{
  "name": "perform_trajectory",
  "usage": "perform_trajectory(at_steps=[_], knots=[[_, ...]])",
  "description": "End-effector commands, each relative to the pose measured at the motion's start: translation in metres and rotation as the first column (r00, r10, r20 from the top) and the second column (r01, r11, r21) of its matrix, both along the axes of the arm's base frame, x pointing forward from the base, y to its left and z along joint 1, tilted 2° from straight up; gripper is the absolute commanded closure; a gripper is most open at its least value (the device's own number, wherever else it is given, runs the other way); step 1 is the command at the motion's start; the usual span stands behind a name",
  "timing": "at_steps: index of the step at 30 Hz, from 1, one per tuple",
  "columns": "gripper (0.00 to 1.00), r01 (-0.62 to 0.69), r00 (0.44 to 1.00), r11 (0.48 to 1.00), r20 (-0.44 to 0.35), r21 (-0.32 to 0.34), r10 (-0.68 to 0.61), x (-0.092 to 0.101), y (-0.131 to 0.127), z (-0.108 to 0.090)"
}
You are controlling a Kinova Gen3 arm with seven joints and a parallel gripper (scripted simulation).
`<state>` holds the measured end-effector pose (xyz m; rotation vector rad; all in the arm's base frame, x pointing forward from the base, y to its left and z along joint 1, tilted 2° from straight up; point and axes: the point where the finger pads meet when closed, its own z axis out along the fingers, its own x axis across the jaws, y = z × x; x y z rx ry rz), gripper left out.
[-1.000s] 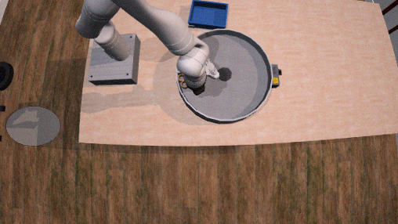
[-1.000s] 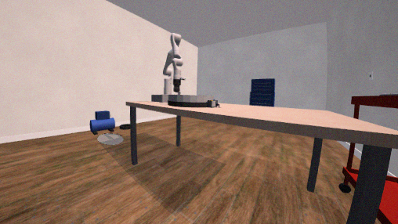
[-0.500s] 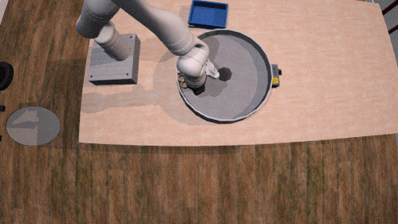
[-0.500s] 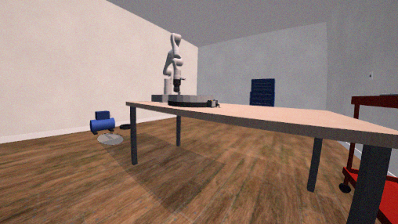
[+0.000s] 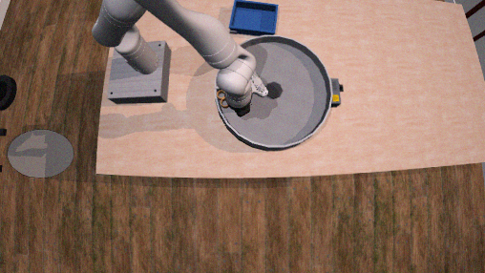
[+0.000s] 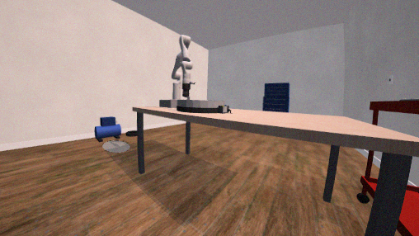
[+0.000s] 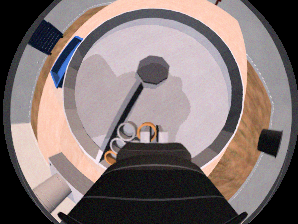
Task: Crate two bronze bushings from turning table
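Pale tabletop [image 5: 391, 89] [image 6: 280, 122] [image 7: 227, 20], crate [image 5: 253, 18] [image 7: 64, 61] near one long edge; gripper [image 5: 243, 111] [image 6: 187, 97] [image 7: 153, 130] clenched on bronze bushing [image 7: 147, 124]. Looks like first pick; lift straight.

a smooth pale-grey arm [image 5: 205, 31] [image 6: 186, 65] [image 7: 50, 193], rounded segments, thin seam lines; black-bodied pincer [image 5: 243, 111] [image 6: 188, 97] [image 7: 153, 130] with pale fingertips.

- Workshop or lab, it seems
- Arm [image 5: 205, 33] [image 6: 176, 73] [image 7: 50, 192] mounted on a table [image 5: 396, 84] [image 6: 280, 121] [image 7: 227, 30]
- Red cart [image 6: 393, 106]
- Blue cabinet [image 6: 276, 97] [image 7: 45, 37] by a plain wall [image 6: 235, 68]
- Blue tank [image 6: 108, 131] on the floor [image 5: 267, 227] [image 6: 173, 180] [image 7: 250, 120]
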<state>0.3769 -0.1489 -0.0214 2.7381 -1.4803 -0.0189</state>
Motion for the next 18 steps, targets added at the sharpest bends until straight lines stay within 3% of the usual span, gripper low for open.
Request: perform_trajectory(at_steps=[1, 18], knots=[[1.0, 0.001, 1.0, 1.0, 0.001, 0.0, -0.001, 0.0005, -0.0005, 0.0004], [1.0, 0.001, 1.0, 1.0, 0.001, 0.0, -0.001, 0.0007, -0.0003, 0.008]])
